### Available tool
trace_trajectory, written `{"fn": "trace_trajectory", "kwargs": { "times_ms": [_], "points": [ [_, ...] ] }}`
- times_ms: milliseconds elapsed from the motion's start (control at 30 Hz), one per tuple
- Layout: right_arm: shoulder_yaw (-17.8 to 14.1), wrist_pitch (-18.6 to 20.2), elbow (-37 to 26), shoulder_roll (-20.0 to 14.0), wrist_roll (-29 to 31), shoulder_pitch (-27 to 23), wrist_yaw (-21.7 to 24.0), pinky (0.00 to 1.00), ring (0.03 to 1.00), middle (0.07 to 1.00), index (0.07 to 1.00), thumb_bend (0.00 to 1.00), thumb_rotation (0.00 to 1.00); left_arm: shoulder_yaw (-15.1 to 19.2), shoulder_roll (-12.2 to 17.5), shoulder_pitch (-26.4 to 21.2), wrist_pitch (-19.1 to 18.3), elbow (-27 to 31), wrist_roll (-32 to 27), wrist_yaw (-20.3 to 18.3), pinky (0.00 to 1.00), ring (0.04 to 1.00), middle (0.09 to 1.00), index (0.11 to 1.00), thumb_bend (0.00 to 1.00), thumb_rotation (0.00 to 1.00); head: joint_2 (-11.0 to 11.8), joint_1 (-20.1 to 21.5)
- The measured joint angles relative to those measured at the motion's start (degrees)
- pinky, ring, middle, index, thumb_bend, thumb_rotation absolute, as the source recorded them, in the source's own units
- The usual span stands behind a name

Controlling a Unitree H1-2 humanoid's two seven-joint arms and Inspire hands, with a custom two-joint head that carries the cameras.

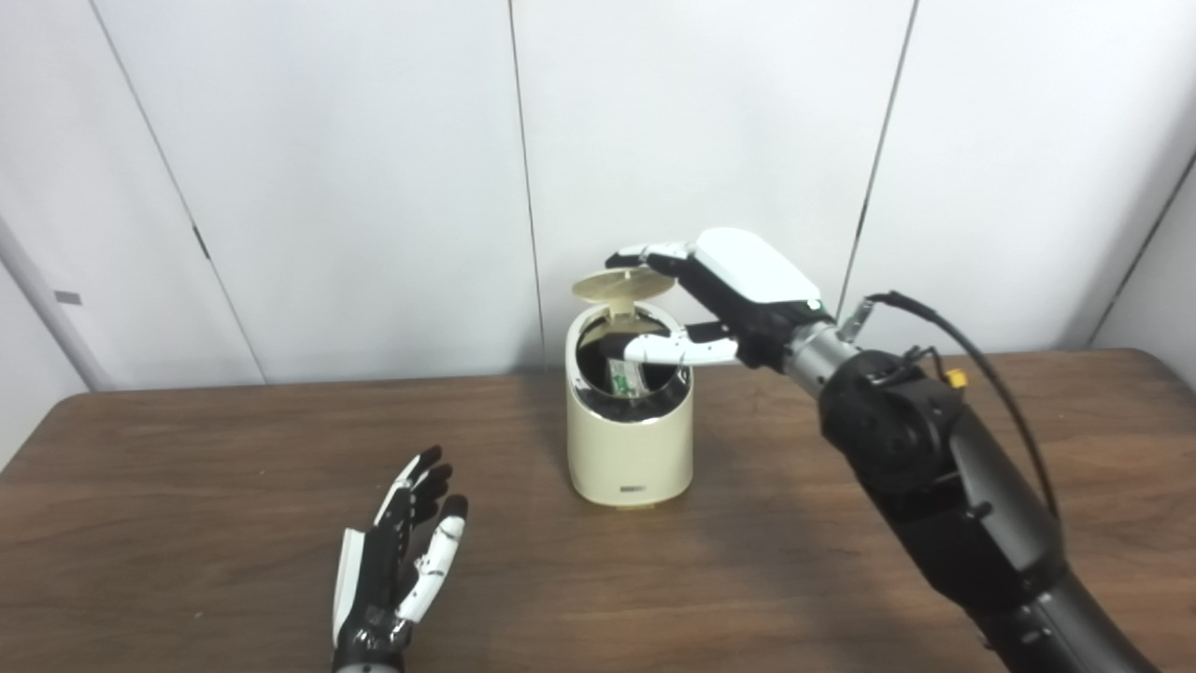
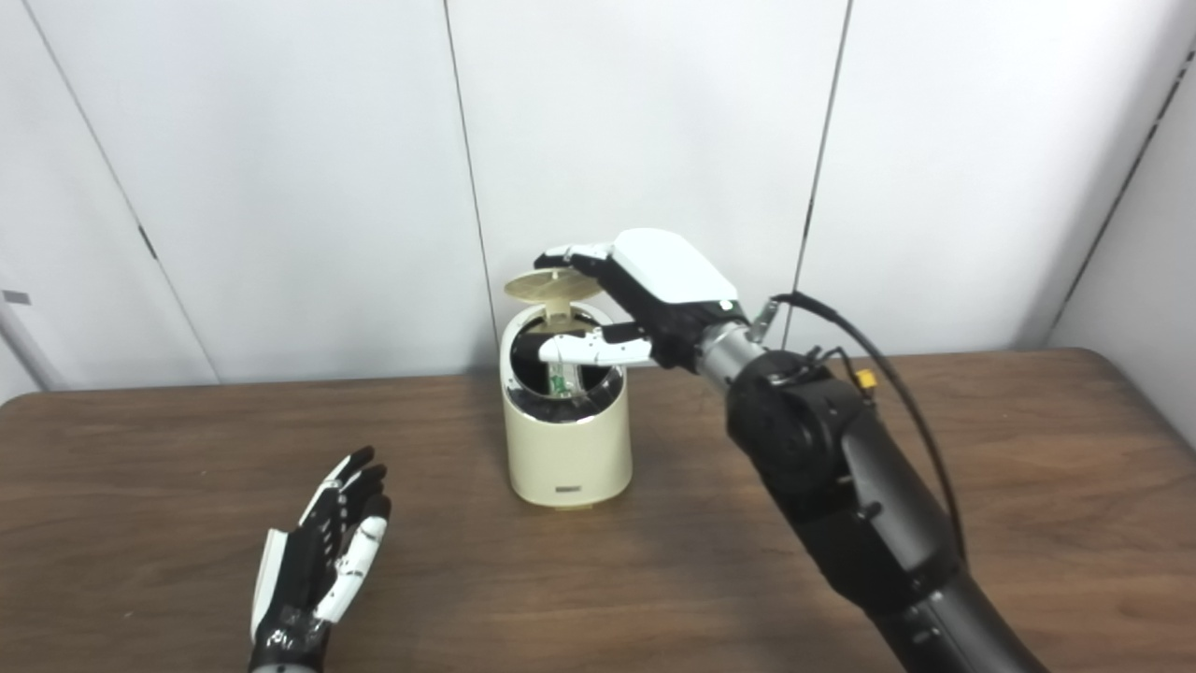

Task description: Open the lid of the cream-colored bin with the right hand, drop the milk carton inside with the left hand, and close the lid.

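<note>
1. Cream-colored bin (image 1: pixel 629 447) stands upright near the middle of the brown wooden worktop (image 1: pixel 224 449), with its round lid (image 1: pixel 623 283) raised and tilted above the back of the opening.
2. Inside the dark opening you can see the milk carton (image 1: pixel 628 376), white with green print, already down in the bin.
3. Your right hand (image 1: pixel 724 304) reaches in from the right. Its upper fingers (image 1: pixel 645 254) lie over the lid's right edge and appear to touch it, and its thumb stretches across the open mouth, directly above the carton. It grasps nothing; whether it presses on the lid cannot be told.
4. Your left hand (image 1: pixel 402 551) rests low over the worktop, well apart from the bin and toward its front left, released, fingers spread, holding nothing.
5. Closing the lid looks like the remaining step. To do it well, draw the thumb clear of the opening first, then push the lid down from above with the fingers, gently enough that the light bin does not tip or slide.
</note>
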State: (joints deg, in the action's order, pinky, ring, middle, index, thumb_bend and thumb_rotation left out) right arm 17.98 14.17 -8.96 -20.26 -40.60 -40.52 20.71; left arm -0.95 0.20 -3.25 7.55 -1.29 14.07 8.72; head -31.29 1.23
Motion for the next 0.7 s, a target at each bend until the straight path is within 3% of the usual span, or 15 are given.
{"fn": "trace_trajectory", "kwargs": {
  "times_ms": [400,700],
  "points": [
    [1.24,-0.01,-2.72,-1.09,-4.0,2.04,5.31,0.83,0.921,0.81,0.794,0.61,0.89,-0.05,0.0,0.02,-0.01,-0.02,0.68,0.27,0.86,0.866,0.86,0.91,0.53,0.68,-0.62,-0.09],
    [2.55,-0.11,-2.77,-1.15,-6.21,2.19,9.51,0.85,0.915,0.803,0.795,0.62,0.85,-0.13,-0.02,0.08,-0.02,0.09,1.45,0.28,0.87,0.869,0.859,0.904,0.53,0.68,-0.88,-0.09]
  ]
}}
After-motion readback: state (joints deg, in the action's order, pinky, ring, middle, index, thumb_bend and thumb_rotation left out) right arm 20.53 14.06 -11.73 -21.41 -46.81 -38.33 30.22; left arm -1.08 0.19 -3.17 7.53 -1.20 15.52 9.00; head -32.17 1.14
